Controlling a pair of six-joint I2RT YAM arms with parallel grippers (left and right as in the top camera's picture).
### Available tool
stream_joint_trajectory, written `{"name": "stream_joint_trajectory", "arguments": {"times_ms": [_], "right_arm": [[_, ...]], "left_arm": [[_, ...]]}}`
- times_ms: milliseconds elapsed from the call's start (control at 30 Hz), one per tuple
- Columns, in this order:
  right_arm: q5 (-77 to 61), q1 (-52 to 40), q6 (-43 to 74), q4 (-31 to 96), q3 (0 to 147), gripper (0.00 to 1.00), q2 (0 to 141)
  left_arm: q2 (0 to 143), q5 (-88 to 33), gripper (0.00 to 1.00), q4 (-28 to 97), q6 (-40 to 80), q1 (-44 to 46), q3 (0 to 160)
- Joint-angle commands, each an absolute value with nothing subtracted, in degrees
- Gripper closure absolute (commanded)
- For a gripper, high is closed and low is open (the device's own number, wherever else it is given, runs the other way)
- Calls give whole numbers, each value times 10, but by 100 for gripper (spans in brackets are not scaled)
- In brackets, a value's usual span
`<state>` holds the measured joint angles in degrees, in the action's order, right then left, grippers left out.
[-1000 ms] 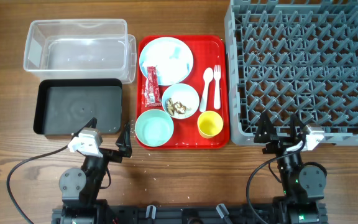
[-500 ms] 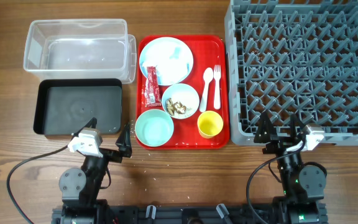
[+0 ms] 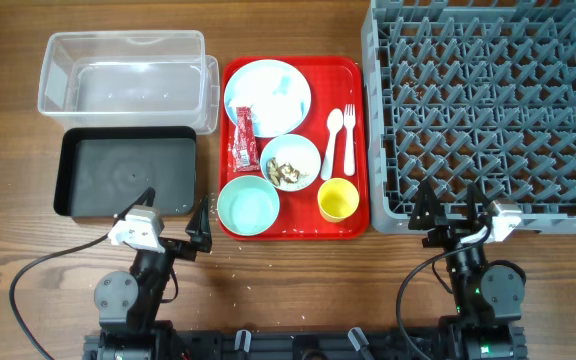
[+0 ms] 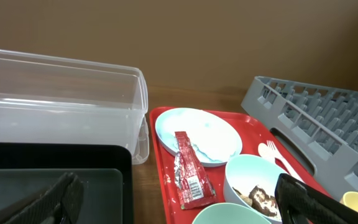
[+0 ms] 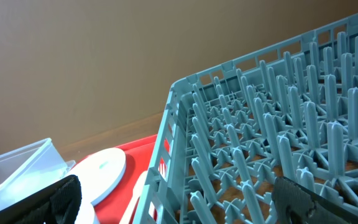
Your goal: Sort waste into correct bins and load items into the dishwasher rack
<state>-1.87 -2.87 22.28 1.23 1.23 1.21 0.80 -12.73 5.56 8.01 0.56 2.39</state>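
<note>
On the left, bins: clear tub (image 3: 123,85) behind black tray (image 3: 128,172).
Left fingers (image 4: 58,198): wide apart.
Red tray (image 3: 356,75): plate (image 3: 268,90), wrapper (image 3: 243,140), two bowls (image 3: 248,205), cup (image 3: 338,198), spoon (image 3: 332,130), fork (image 3: 348,140).
Rack (image 3: 488,100): far right on worktop (image 3: 298,280).
Right fingers (image 5: 55,199): wide apart.

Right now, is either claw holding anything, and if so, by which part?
Nothing is held. The left claw and the right claw are both open, with nothing between their fingers.
</note>
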Motion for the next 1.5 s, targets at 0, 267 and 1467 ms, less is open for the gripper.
{"name": "stream_joint_trajectory", "arguments": {"times_ms": [0,267,1467], "right_arm": [[-15,-32,225,11,10,0,10],[-74,-32,84,0,54,0,10],[-119,-32,68,182,347,0,341]], "left_arm": [[2,-133,0,48,79,1,19],[21,-161,0,-65,79,1,62],[1169,-74,0,469,59,158,1005]]}}
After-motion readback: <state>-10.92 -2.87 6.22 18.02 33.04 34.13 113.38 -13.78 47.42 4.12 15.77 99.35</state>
